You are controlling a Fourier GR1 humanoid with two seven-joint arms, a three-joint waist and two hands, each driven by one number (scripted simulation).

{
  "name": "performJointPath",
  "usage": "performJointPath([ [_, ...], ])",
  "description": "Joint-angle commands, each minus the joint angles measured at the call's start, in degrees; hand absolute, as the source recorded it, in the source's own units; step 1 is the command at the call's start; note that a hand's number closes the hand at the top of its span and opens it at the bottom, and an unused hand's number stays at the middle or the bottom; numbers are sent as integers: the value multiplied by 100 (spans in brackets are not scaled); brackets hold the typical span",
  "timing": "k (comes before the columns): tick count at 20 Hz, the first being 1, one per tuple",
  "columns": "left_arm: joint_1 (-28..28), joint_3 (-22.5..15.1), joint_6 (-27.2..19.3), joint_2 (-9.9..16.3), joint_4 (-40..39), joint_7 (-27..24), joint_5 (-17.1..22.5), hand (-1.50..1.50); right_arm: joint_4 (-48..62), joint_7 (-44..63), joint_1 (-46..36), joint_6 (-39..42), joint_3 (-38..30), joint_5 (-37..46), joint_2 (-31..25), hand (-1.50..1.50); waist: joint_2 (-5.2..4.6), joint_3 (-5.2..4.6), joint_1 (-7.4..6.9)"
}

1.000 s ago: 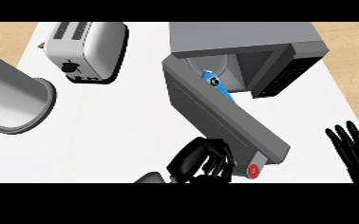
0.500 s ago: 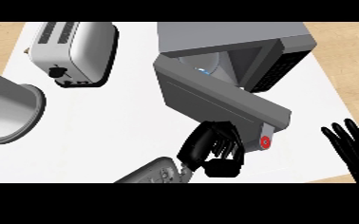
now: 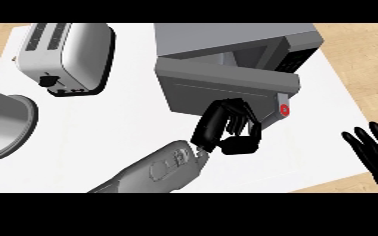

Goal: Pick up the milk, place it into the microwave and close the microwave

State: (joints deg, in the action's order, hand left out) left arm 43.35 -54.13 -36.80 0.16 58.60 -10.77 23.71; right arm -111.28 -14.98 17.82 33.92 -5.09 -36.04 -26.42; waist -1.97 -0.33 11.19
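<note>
The grey microwave (image 3: 236, 40) stands at the back of the white counter. Its door (image 3: 221, 87) is swung partly shut, leaving a wedge-shaped gap that widens to the right. A red dot (image 3: 285, 110) marks the door's right end. My left hand (image 3: 220, 126) presses on the door's lower front edge, fingers slightly bent against it and holding nothing. The milk is out of sight behind the door. My right hand (image 3: 365, 144) rests open at the right edge, fingers up.
A white toaster (image 3: 66, 57) stands at the back left. Part of a round grey metal vessel (image 3: 11, 125) shows at the left edge. The wooden counter border runs along the right side.
The microwave door has swung from wide open to partly open, with my left hand following and pushing it. The milk, seen inside earlier, is now hidden. The right hand stayed put.
</note>
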Motion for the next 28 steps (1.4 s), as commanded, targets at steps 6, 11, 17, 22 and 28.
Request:
performJointPath([
  [6,787,336,-249,-17,-696,-291,814,150,-393,467,-22,-293,-13,-384,-164,-150,-76,2,180],
  [11,1096,534,-53,-17,-1018,-463,1212,150,-421,566,-130,-314,-169,-610,-315,-150,-114,9,166],
  [17,1230,744,74,-17,-1348,-742,1668,150,-490,681,-196,-469,-221,-740,-337,-150,-165,8,175],
  [22,1347,788,324,-17,-1546,-910,2005,150,-444,729,-256,-406,-319,-868,-462,-150,-219,14,234],
  [28,1278,874,226,-17,-1592,-961,2462,150,-489,782,-292,-390,-286,-1078,-471,-150,-249,23,316],
])
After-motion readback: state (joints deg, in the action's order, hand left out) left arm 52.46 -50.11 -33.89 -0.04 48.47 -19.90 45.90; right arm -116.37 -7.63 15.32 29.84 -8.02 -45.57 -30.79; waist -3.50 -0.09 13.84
